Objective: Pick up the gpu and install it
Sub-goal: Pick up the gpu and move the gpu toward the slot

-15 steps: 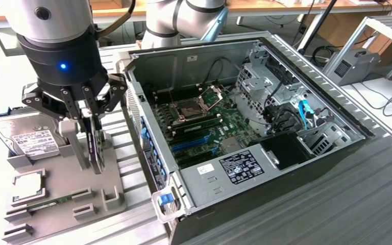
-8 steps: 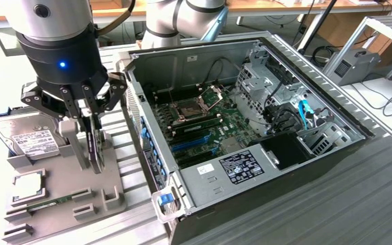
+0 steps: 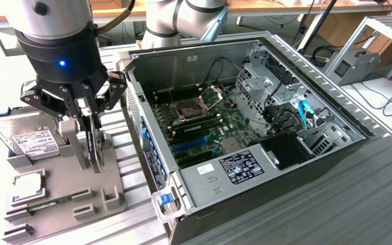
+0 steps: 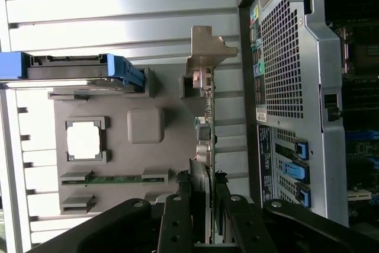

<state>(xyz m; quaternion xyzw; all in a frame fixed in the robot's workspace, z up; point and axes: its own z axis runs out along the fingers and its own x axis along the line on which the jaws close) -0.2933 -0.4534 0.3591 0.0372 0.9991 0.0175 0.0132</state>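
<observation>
Black claw [image 4: 202,182] pinches thin flat gpu [image 4: 204,128].

Robotics lab w/ open PC case [image 3: 175,66], cabled benches [image 3: 271,7]

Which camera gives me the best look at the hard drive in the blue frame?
The exterior view: the hard drive turns its labelled face toward the camera, though the gripper covers its edge on the exterior view's right. The wrist view shows the hard drive edge-on, a thin slab in its blue frame.
</observation>
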